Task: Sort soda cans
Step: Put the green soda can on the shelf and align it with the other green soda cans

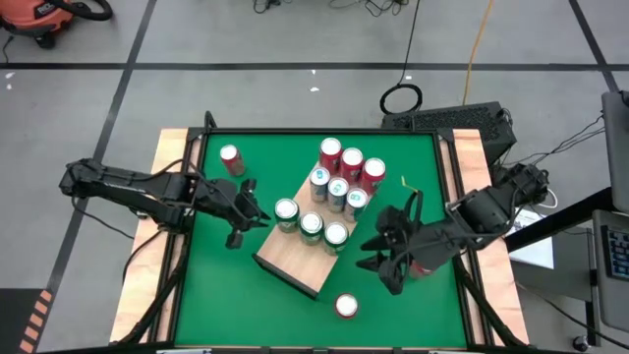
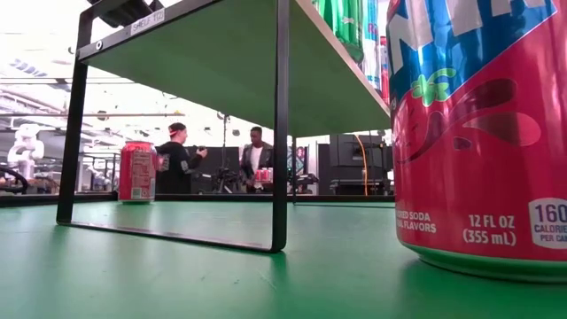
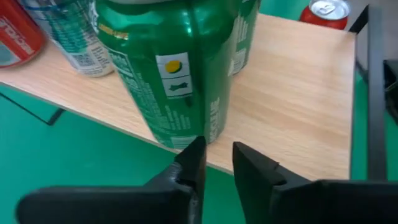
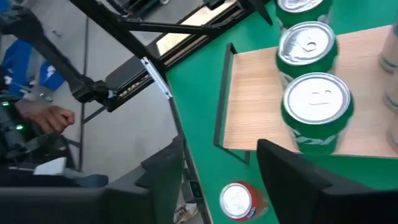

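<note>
A light wooden board (image 1: 295,261) on a black frame stands mid-table. It carries three red cans (image 1: 352,160), three teal cans (image 1: 338,190) and three green cans (image 1: 311,224), all upright. One red can (image 1: 231,157) stands on the green mat at the far left, and another (image 1: 346,306) stands near the front edge. My left gripper (image 1: 257,218) is just left of the leftmost green can (image 3: 168,68), its fingers almost together and empty (image 3: 217,165). My right gripper (image 1: 381,254) is open and empty to the right of the board, near the green can (image 4: 317,109) at the board's near end. My left gripper comes slanting down from the table's left at the foot of the leftmost green can (image 3: 186,134), which stands upright at the board's edge. One fingertip (image 3: 196,152) shows right at the can's base. I cannot tell whether it touches the can.
The board's black frame legs (image 2: 280,133) stand on the mat. Wooden strips (image 1: 162,226) border the table on the left and right. Something red (image 1: 423,267) shows under my right arm. People stand in the room beyond the table (image 2: 182,155), and a hand (image 4: 43,115) shows beside it.
</note>
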Controlling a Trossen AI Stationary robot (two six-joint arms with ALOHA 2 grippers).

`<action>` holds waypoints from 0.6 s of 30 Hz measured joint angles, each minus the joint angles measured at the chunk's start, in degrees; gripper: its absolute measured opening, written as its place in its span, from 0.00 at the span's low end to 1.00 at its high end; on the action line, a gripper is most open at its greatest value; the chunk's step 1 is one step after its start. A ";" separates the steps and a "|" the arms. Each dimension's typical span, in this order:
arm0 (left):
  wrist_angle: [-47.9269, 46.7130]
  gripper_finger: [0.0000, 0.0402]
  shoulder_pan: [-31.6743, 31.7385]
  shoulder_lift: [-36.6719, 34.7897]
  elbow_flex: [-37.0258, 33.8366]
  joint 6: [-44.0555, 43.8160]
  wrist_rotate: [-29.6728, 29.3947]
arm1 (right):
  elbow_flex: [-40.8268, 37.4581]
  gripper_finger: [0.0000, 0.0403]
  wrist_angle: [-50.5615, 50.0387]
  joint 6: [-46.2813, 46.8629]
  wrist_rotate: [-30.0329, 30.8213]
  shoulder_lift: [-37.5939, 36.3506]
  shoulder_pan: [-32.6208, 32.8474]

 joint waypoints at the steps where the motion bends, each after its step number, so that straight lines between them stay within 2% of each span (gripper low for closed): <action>1: 0.03 0.18 0.01 0.18 0.00 0.45 -0.37 | 0.00 0.47 -0.50 0.36 0.78 0.00 0.44; 8: 1.54 0.08 0.04 1.76 0.00 1.21 -2.47 | 0.00 0.38 -2.82 1.69 2.35 0.00 1.69; 18: 4.34 0.07 0.04 2.28 0.00 1.14 -2.62 | -0.02 0.32 -3.21 0.70 2.35 0.00 1.69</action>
